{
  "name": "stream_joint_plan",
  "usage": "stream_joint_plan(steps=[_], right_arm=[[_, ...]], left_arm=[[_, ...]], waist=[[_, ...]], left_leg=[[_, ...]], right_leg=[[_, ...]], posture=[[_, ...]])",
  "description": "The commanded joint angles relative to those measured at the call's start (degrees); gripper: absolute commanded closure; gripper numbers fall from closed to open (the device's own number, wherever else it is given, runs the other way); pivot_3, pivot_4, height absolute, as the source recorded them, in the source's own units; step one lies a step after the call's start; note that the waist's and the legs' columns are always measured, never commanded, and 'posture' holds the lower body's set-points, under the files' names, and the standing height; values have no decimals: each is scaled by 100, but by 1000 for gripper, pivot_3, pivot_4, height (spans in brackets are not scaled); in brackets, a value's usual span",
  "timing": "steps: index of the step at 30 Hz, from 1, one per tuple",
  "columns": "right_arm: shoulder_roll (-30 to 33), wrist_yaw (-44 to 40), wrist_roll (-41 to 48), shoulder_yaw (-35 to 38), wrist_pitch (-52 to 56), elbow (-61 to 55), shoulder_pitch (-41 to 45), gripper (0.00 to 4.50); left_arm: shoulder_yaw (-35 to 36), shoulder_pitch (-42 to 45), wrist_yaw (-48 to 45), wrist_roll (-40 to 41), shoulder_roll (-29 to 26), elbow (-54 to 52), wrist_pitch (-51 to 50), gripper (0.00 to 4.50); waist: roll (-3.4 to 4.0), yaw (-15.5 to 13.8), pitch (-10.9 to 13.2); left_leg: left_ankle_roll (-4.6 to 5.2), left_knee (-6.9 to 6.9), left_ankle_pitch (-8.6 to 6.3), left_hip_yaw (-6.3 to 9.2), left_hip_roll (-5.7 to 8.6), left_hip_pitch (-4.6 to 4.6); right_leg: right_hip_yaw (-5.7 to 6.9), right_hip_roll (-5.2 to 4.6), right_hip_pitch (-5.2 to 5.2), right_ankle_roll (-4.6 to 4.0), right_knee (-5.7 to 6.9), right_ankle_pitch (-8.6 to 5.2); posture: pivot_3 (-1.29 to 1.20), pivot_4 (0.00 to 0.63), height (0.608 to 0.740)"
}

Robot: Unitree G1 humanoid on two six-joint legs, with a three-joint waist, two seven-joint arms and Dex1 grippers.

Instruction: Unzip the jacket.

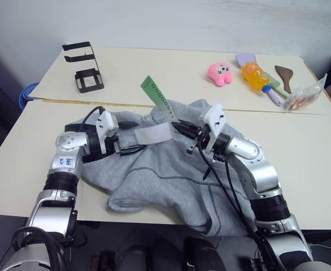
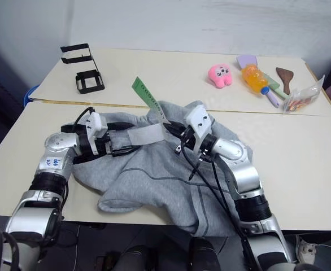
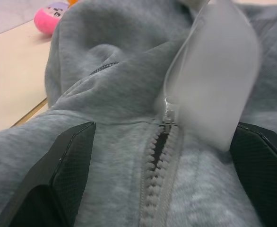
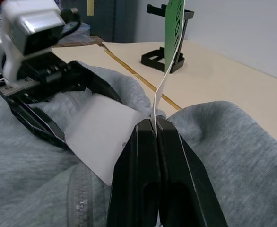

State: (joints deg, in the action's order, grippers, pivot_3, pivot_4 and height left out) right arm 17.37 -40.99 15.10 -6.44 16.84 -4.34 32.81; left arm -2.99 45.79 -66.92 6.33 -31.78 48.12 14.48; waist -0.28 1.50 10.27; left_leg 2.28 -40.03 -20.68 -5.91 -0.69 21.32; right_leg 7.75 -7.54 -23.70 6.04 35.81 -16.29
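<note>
The light grey fleece jacket (image 1: pixel 165 180) lies crumpled at the near table's front edge. In the left wrist view its zipper (image 3: pixel 157 175) is closed up to the slider (image 3: pixel 169 113) near the collar. A white hang tag (image 3: pixel 219 80) lies over the slider's right side. My left gripper (image 1: pixel 133 136) is open, its fingers (image 3: pixel 67 161) straddling the zipper's top and the white tag. My right gripper (image 4: pixel 155 124) is shut on the edge of the green hang tag (image 4: pixel 175 28), which stands up from its tips. The two grippers face each other over the collar, a short gap apart.
On the far table stand a black wire rack (image 1: pixel 86 73), a pink plush toy (image 1: pixel 220 73), an orange bottle (image 1: pixel 255 76), a wooden spatula (image 1: pixel 284 78) and a snack bag (image 1: pixel 304 97). A seam (image 1: pixel 69 101) divides the two tables.
</note>
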Motion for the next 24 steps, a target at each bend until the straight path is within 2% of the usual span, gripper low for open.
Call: stream_joint_plan(steps=[1,6,12,15,19,20,24], right_arm=[[71,11,73,130,-68,-286,93,4490],[409,267,-353,336,-456,-307,165,4490],[886,683,-839,687,-978,-343,-83,4490],[1170,710,-772,986,-901,-644,-490,4490],[1460,729,-592,1431,-609,-1108,-1103,4490],[1582,735,-585,1644,-595,-1221,-1344,4490],[2073,750,-762,2697,-942,-1354,-2457,4490]], left_arm=[[-450,20,-66,-685,-189,736,133,0],[-537,51,330,-835,-229,1192,-365,0],[-624,-244,270,-829,-279,1082,-1316,0],[-673,-459,194,-845,-378,905,-1737,0],[-675,-707,147,-823,-520,646,-2002,0],[-667,-776,137,-808,-566,577,-2082,0],[-611,-1110,91,-739,-743,242,-2240,0]], waist=[[0,5,0],[6,7,-4],[43,15,-36],[53,29,-58],[69,119,-70],[84,134,-86],[114,156,-117]], left_leg=[[0,0,0,0,-1,0],[0,-1,1,-3,-6,-18],[-2,1,3,-11,-11,-39],[-3,15,2,-22,-11,-65],[-9,87,-1,-59,-20,-170],[-15,99,-5,-68,-25,-200],[-32,111,-22,-78,-43,-214]], right_leg=[[1,2,0,0,0,0],[-5,0,13,0,2,0],[-12,-2,24,0,7,0],[-20,-2,37,0,7,0],[-43,-1,110,-4,-25,-6],[-54,-4,125,-6,-26,-10],[-77,-6,126,-13,-31,-17]], posture=[[0,150,740],[0,150,740],[0,150,740],[0,150,740],[0,150,740],[0,150,740],[0,150,740]])
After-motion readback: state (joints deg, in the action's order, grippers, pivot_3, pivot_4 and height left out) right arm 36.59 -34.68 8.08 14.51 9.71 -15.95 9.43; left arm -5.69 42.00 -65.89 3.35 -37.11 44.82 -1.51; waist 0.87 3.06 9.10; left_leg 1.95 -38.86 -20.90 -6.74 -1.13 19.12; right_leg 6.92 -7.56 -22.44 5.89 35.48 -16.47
